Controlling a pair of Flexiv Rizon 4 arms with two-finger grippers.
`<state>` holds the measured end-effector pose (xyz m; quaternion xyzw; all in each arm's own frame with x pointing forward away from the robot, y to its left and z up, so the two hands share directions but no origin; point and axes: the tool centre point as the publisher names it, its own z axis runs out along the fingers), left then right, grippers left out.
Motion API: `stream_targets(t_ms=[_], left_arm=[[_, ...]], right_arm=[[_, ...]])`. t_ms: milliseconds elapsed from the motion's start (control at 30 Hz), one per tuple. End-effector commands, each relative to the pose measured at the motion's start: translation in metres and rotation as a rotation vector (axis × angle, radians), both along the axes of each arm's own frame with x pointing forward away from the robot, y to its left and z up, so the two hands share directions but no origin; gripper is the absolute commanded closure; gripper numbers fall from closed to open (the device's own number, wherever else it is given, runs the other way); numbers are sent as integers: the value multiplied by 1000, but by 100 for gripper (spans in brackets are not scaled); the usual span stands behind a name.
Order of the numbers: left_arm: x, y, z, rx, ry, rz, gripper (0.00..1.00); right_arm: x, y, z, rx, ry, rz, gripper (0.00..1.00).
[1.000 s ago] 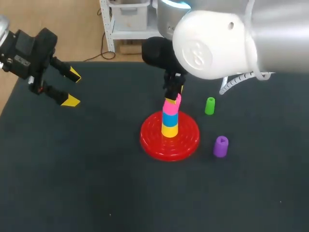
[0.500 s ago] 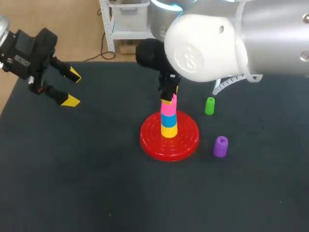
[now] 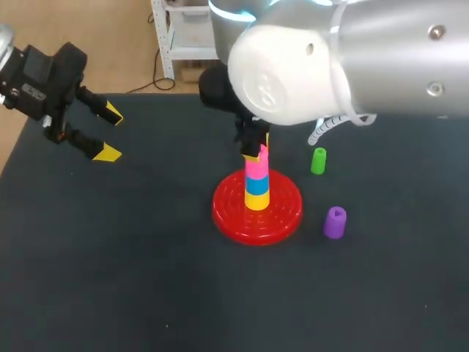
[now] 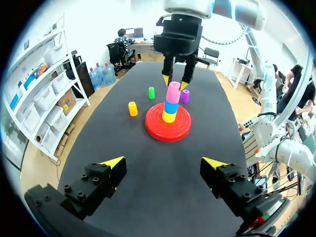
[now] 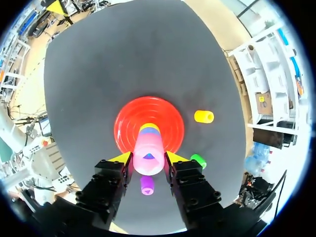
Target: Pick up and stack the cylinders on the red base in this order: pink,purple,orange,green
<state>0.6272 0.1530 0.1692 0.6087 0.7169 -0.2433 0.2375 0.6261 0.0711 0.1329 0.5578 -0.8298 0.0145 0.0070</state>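
Two yellow fingertips [image 5: 122,158] of the right end effector [image 5: 148,159] press against opposite sides of the pink cylinder [image 5: 148,147], pinching it near its top. The end effector points straight down from above. The pink cylinder stands upright as the top piece of a stack, directly below the fingers. Under it sit a blue cylinder [image 3: 256,185] and then a yellow cylinder [image 3: 256,200], which rests at the middle of the red base [image 3: 282,213].

Three loose cylinders stand on the dark tabletop [image 3: 146,279] around the end effector, all clear of the base. The purple cylinder [image 3: 335,222] is near the base's rim, on the right arm's side. The green cylinder [image 3: 318,160] is upright on the same side, farther from the robot. The orange cylinder [image 4: 132,108] stands beyond the base from the robot, apart from the green one; in the head view the right arm hides it.

The left end effector [image 3: 110,133] hangs above the tabletop well away from the stack, its fingers spread wide with nothing between them.
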Motion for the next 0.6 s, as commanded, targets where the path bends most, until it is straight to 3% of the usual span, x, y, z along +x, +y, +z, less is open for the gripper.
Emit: stream_targets(t_ms=[33, 67, 100, 333, 600], left_arm=[[0, 0, -1, -2, -3, 0, 0], [0, 0, -1, -2, -3, 0, 0], [0, 0, -1, -2, -3, 0, 0], [0, 0, -1, -2, -3, 0, 0], [0, 0, -1, -2, -3, 0, 0]], right_arm=[[-5, -8, -17, 42, -10, -24, 66], [-5, -9, -14, 55, -20, -34, 5], [-5, -10, -11, 69, -28, -46, 0], [1, -21, 25, 178, -128, -146, 0], [37, -43, 67, 255, -227, -278, 0]])
